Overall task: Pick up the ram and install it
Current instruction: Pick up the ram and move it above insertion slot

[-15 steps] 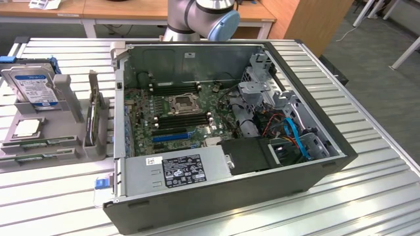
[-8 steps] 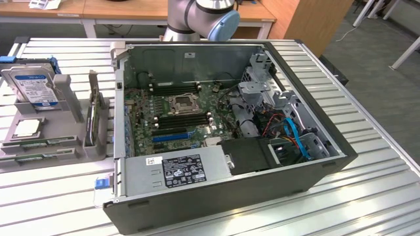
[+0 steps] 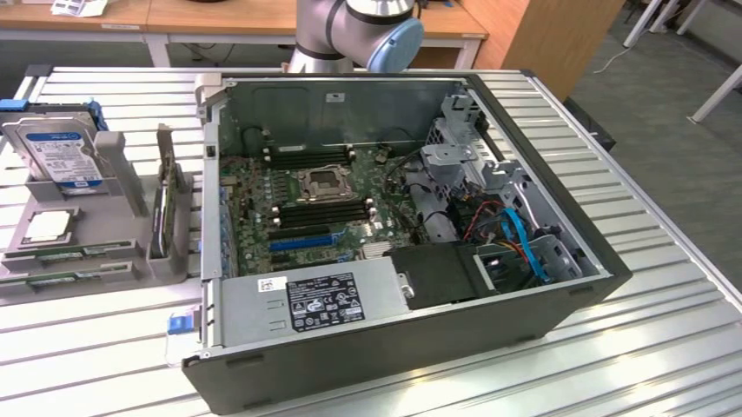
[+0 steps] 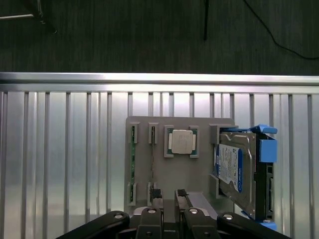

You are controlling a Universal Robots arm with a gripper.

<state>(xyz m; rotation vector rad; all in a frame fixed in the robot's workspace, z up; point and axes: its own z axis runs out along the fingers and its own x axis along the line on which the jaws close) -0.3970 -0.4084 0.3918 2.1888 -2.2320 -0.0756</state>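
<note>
Ram lying in grey holder, just beside gripper, fingertips slightly apart

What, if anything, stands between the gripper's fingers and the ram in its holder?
Nothing visible does. The fingers hang above the edge of the grey holder, and the ram lies uncovered in its slot. The processor and the hard drive sit in other bays, not over it.
</note>
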